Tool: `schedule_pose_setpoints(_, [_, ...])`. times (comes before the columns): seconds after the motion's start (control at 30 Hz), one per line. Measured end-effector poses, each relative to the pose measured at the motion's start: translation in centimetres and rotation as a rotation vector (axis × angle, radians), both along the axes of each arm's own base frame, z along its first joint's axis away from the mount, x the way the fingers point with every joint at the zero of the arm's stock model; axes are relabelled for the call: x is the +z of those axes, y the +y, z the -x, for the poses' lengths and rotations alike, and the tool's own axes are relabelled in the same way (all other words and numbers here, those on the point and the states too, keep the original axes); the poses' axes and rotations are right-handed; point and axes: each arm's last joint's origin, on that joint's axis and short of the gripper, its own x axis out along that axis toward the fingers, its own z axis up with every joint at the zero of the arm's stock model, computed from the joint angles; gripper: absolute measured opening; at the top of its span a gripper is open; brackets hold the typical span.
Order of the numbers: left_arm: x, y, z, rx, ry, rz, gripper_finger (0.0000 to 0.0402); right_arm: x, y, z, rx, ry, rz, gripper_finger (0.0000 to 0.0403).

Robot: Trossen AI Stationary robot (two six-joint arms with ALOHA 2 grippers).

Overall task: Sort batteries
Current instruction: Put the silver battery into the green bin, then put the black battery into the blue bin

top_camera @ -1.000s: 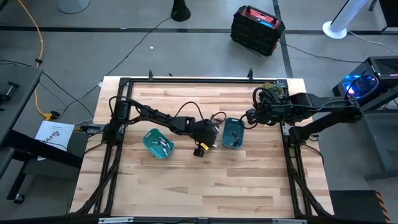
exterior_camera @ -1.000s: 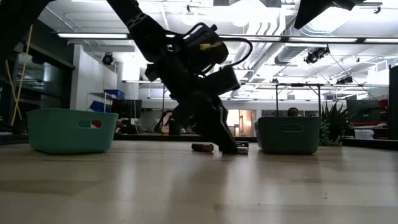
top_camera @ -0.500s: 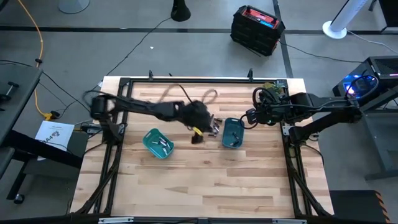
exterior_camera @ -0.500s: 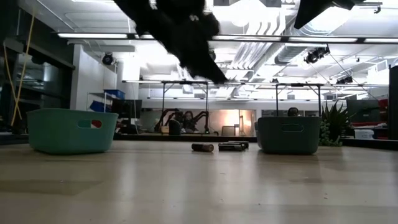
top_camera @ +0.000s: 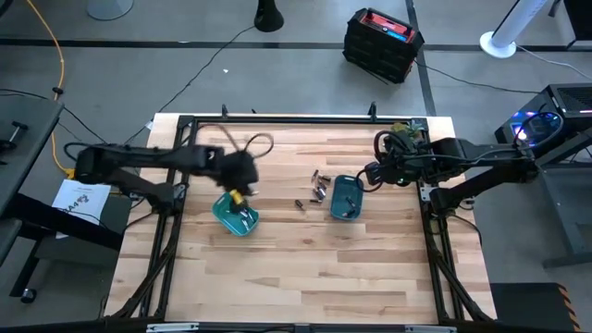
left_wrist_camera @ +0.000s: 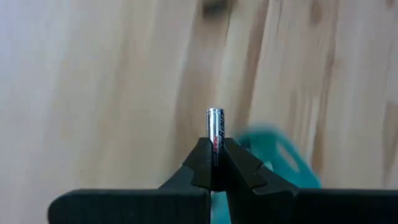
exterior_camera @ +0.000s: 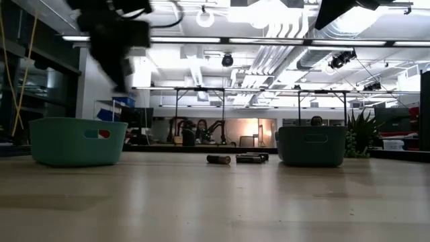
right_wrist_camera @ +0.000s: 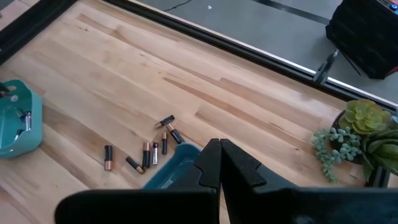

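My left gripper point(top_camera: 239, 191) hangs above the left teal bin point(top_camera: 235, 215) and is shut on one silvery battery point(left_wrist_camera: 215, 126). In the low view the left gripper point(exterior_camera: 118, 50) is a blur high over that left bin point(exterior_camera: 77, 141). Loose batteries point(top_camera: 314, 191) lie flat on the wood beside the right teal bin point(top_camera: 346, 197); the low view shows these batteries point(exterior_camera: 232, 158) left of the right bin point(exterior_camera: 312, 145). A few batteries lie in the left bin point(right_wrist_camera: 15, 118). My right gripper point(right_wrist_camera: 219, 155) is shut and empty, hovering over the right bin's far-right side. My left gripper pinches the battery's lower part point(left_wrist_camera: 215, 146) between its two fingertips. The battery lies along the fingers, and its free end point(left_wrist_camera: 215, 114) sticks out past the tips. It is lifted clear of the table, with the wood and the teal bin beyond it.
A small potted plant point(right_wrist_camera: 364, 137) stands at the table's far right corner. A black metal frame point(top_camera: 277, 118) runs round the table edges. Open wood lies toward the near edge point(top_camera: 305, 277). Cables and a black case point(top_camera: 383, 42) are on the floor beyond the table.
My left gripper was down at the loose batteries beside the right bin. It rose with one battery and swung fast toward the table's left, and now hangs over the left bin. The remaining batteries stay where they were.
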Motion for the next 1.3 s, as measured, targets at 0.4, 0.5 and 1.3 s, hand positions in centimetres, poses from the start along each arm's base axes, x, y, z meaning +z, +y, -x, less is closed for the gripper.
schedule_pose_setpoints(0.4, [-4.3, -3.7, 6.3, 0.205, 0.052, 0.178, 0.0051, -0.2, -0.2, -1.2, 0.017, -0.082, 0.005, 0.0000])
schedule_pose_setpoints(0.5, [-4.3, -3.7, 6.1, 0.209, 0.016, 0.184, 0.0096, -1.2, -0.7, -2.6, 0.050, -0.134, -0.011, 0.0000])
schedule_pose_setpoints(1.3, [-2.1, -3.8, 4.8, 0.329, -0.244, 0.343, 0.0197, -17.2, -15.0, -12.5, 0.384, 0.154, -0.332, 0.0134])
